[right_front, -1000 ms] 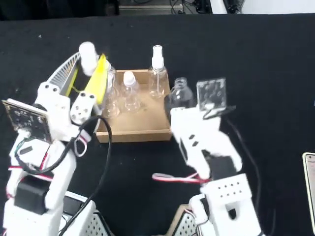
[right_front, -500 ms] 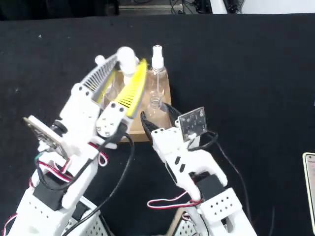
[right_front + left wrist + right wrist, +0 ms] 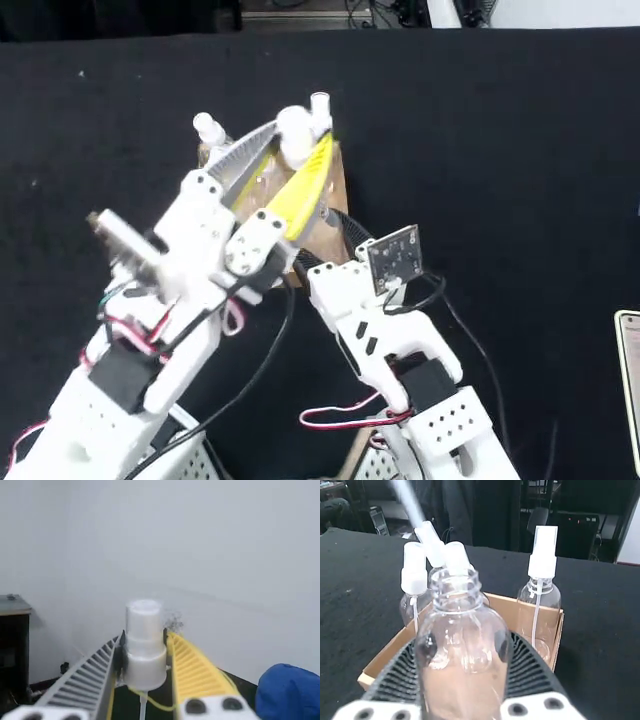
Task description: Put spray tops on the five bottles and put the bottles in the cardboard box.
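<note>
Right now I am watching the left gripper (image 3: 293,140) holding a white spray top (image 3: 145,630) by its collar, the grey and yellow fingers (image 3: 192,677) closed down to about the width of the top. The thin dip tube (image 3: 143,707) is hanging below it between the fingers. From the high view, this top is sitting over the far part of the cardboard box (image 3: 335,185), just beside the top of a capped bottle (image 3: 320,103) at the box's far right corner. The right gripper (image 3: 322,235) is clamping an open-necked clear bottle (image 3: 462,680) around its body, the black fingers (image 3: 530,675) spread only as far as the glass. The bottle is standing upright with its neck bare, on my side of the box and close to the box's near wall. I cannot tell whether it is resting on the black table (image 3: 520,150) or is lifted off it. The held top and the bare neck are apart. Inside the box, one capped bottle (image 3: 538,595) is standing alone at one end and a cluster of other capped bottles (image 3: 414,587) is crowding the other end, partly hidden behind the held bottle. Beyond the left gripper I am seeing a pale wall (image 3: 225,555) and a blue rounded thing (image 3: 289,692).
</note>
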Controlling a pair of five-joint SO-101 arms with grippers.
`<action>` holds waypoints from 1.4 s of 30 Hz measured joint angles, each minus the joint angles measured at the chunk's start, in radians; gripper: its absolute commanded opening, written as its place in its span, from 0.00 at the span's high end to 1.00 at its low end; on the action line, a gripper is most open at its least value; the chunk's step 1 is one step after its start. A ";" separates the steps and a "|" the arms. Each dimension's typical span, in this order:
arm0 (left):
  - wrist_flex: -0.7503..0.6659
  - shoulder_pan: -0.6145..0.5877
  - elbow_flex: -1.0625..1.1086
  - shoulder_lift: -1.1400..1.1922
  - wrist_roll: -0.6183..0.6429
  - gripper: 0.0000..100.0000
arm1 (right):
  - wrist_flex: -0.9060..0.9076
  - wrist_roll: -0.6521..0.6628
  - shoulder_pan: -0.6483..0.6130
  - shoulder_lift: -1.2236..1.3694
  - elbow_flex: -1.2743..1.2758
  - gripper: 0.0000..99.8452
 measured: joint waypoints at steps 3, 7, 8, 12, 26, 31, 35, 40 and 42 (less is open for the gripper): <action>-0.021 -0.003 0.000 0.031 0.017 0.97 | 0.000 0.000 0.000 0.000 0.000 0.99; -0.028 -0.003 0.000 0.043 0.023 0.97 | 0.000 0.000 0.000 0.000 0.000 0.99; -0.028 -0.003 0.000 0.043 0.025 0.97 | 0.000 0.000 0.000 0.000 0.000 0.99; -0.028 -0.028 0.040 0.046 0.028 0.97 | 0.000 0.000 0.000 0.000 0.000 0.99; -0.028 -0.074 0.199 0.046 0.034 0.78 | 0.000 0.000 -0.003 0.000 0.000 0.99; -0.020 -0.075 0.199 0.046 0.032 0.79 | 0.000 0.000 -0.003 0.000 0.000 0.99; 0.117 -0.123 0.163 0.018 0.032 0.79 | 0.000 0.000 -0.002 0.000 0.000 0.99; 0.290 -0.230 0.086 -0.092 0.032 0.80 | -0.040 0.000 0.058 0.000 0.000 0.99; 0.304 -0.310 0.086 -0.138 0.032 0.80 | -0.081 0.000 0.072 0.000 0.012 0.99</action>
